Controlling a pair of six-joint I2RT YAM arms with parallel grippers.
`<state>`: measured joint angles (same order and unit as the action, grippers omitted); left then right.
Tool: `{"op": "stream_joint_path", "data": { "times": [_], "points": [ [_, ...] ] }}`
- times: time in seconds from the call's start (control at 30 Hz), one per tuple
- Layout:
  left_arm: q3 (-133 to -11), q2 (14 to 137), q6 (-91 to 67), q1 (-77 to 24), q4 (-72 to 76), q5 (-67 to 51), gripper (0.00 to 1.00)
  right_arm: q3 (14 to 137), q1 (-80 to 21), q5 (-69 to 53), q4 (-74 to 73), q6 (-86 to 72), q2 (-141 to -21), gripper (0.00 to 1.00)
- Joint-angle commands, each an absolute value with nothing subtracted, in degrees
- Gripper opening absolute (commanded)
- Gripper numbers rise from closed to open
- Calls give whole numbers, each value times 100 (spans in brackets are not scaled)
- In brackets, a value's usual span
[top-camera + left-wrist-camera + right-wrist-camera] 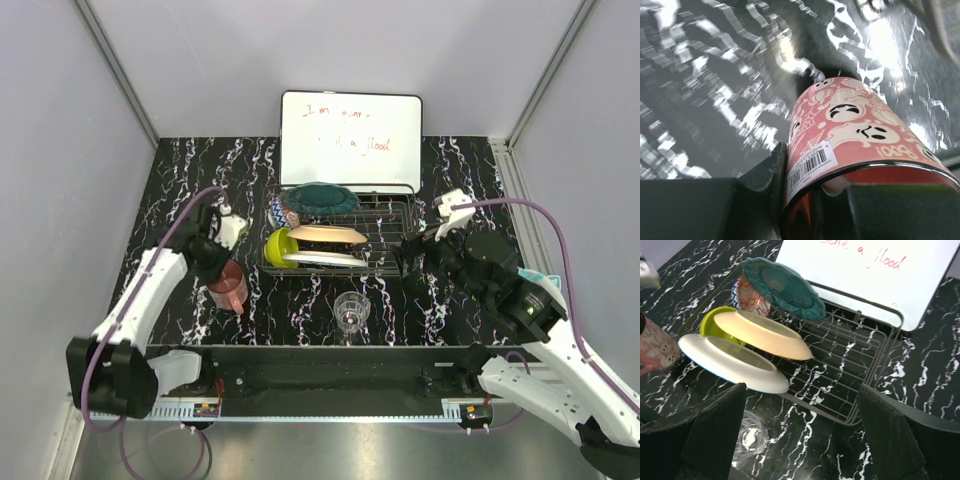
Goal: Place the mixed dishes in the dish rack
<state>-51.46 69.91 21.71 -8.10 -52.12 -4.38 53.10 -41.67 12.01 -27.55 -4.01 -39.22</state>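
Jaws: left gripper (807, 194) clamps pink mug (850, 120), right gripper (801, 392) gapes over black marbled table (185, 175).

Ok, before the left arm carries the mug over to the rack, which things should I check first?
1. Left fingers pinch the pink mug wall, one outside, one inside: ok.
2. Mug lifted off the table: cannot tell.
3. Free room in the dish rack: ok, right half bare.
4. Right fingers away from the route: not ok, open and empty beside the rack's front right corner.
5. Clear glass upright, in front of the rack: ok.
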Motion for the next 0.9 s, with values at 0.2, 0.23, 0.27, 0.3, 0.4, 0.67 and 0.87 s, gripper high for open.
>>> {"op": "stream_joint_path", "data": {
  "times": [0.2,0.23,0.27,0.3,0.4,0.67,0.87],
  "points": [
    [-7453,3748,2460,-765,-5293,-1132,0,6784,-4157,-516,-2629,-1564,-5237,100],
    [-7540,3614,2383,-765,-4830,-1517,0,6820,-4157,-658,-2576,-1791,-5273,100],
    [-7585,3534,2312,-765,-4590,-1712,0,6838,-4157,-833,-2453,-1880,-5291,100],
    [-7637,3525,2033,-765,-4344,-1897,0,6899,-4157,-1305,-2252,-1942,-5335,100],
    [-7665,3708,1173,-773,-2975,-2284,0,7205,-4157,-2420,-1961,-2258,-5606,100],
    [-7980,5026,18,-1203,-440,-2083,0,7295,-4131,-4139,-564,-3392,-6248,100],
    [-7893,5835,-158,-1485,473,-2083,0,7067,-4078,-4447,815,-4147,-6591,100]
  ]
}}
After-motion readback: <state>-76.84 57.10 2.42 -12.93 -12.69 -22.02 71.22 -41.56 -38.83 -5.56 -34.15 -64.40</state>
